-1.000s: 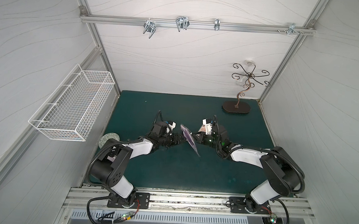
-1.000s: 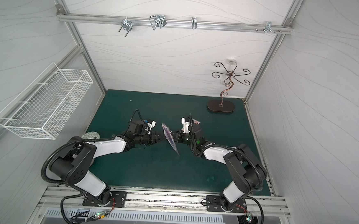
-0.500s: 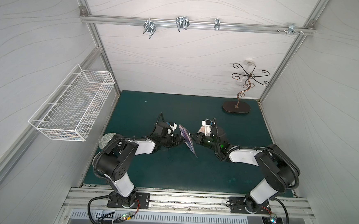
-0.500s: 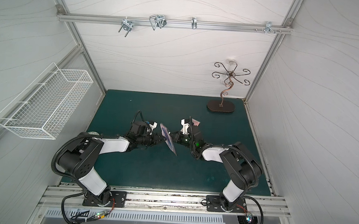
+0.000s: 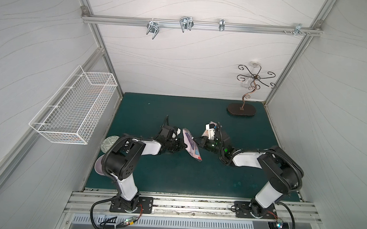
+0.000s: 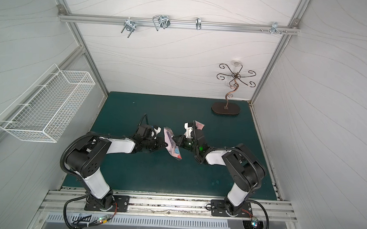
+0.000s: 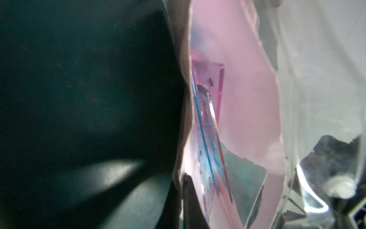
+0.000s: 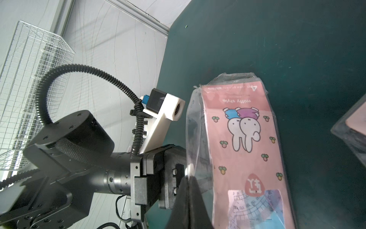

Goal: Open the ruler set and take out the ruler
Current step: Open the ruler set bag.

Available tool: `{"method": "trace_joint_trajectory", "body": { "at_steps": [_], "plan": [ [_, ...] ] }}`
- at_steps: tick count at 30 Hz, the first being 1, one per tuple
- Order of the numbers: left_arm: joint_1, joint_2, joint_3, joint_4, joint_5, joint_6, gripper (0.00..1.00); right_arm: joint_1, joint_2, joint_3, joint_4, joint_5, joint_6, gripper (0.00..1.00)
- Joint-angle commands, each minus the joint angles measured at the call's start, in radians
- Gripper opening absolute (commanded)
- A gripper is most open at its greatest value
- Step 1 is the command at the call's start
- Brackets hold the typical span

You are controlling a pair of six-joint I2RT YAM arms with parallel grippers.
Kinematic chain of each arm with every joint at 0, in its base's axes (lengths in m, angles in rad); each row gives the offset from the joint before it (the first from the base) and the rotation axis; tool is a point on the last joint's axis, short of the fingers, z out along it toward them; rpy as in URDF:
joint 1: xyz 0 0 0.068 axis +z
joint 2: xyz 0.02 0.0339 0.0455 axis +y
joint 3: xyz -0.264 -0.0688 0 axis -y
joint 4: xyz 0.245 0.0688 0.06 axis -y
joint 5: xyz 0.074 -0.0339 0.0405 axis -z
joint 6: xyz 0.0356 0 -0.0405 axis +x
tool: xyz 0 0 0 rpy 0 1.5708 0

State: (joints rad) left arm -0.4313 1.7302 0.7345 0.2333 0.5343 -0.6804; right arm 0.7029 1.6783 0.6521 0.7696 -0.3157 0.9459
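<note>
The ruler set [image 5: 191, 146] [image 6: 172, 147], a pink rabbit-print card in a clear plastic sleeve, hangs tilted above the green mat between my two grippers. The left gripper [image 5: 185, 146] [image 7: 185, 176] is shut on one wall of the sleeve's mouth. From the opposite side, the right gripper [image 5: 195, 140] [image 8: 189, 178] is shut on the other clear wall. The sleeve mouth gapes in the left wrist view. A clear, blue-marked ruler [image 7: 206, 138] lies inside against the card. Through the card's window shows a protractor [image 8: 255, 208].
A second pink pack [image 5: 207, 132] [image 8: 352, 128] lies on the mat [image 5: 152, 174] just behind the right wrist. A metal hook stand [image 5: 241, 109] stands at the back right. A wire basket [image 5: 73, 110] hangs on the left wall, with a patterned disc [image 5: 108, 143] below it.
The left gripper's jaws have gone from open to shut on the sleeve's edge. The set has shifted slightly left and now gapes wider. The right gripper kept its hold.
</note>
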Motion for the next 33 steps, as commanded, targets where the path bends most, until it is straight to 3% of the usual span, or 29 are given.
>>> {"method": "trace_joint_trajectory", "body": {
  "at_steps": [1,10,12,19,26,29,33],
  "plan": [
    [-0.003,-0.063,0.071,-0.127,-0.052,0.048,0.0,-0.011,0.023,0.012,0.044,-0.04,0.052,0.0],
    [-0.003,-0.233,0.253,-0.633,-0.224,0.191,0.0,0.004,0.056,0.152,-0.202,-0.116,-0.034,0.0],
    [-0.004,-0.23,0.304,-0.74,-0.258,0.231,0.0,0.007,0.06,0.172,-0.238,-0.115,-0.061,0.01],
    [-0.003,-0.157,0.401,-0.949,-0.287,0.337,0.0,0.05,0.061,0.306,-0.478,-0.121,-0.216,0.18],
    [-0.003,-0.087,0.481,-1.069,-0.308,0.411,0.0,0.068,-0.088,0.323,-0.631,-0.017,-0.313,0.27],
    [-0.003,-0.068,0.501,-1.088,-0.3,0.419,0.0,0.057,-0.115,0.335,-0.614,-0.093,-0.264,0.29],
    [-0.01,-0.049,0.528,-1.106,-0.321,0.423,0.0,0.044,-0.046,0.328,-0.456,-0.233,-0.102,0.21]
  ]
}}
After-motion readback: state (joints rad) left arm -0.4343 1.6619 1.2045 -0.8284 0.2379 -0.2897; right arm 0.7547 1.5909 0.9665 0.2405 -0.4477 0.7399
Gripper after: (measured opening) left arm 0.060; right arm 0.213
